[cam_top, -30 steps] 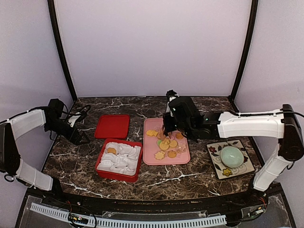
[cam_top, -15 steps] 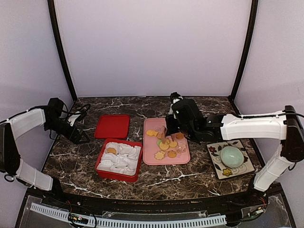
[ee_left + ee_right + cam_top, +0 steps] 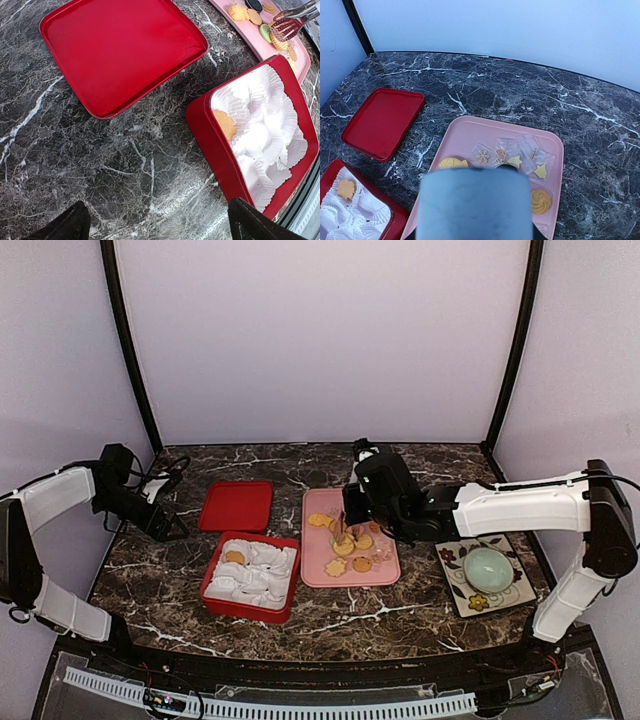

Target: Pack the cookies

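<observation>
Dark marble table (image 3: 330,618), lilac walls (image 3: 320,340)

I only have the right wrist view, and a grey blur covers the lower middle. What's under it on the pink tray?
Observer: A forked metal tongs head hangs over the cookies on the pink tray. I cannot tell whether it touches them.
Operator: Where's the left tool?
Observer: The left tool is open and empty, above the marble table, near the red lid and the red box.
Operator: Anything to the right of the tray?
Observer: A pale green bowl sits on a flowered plate, apart from the tray.
</observation>
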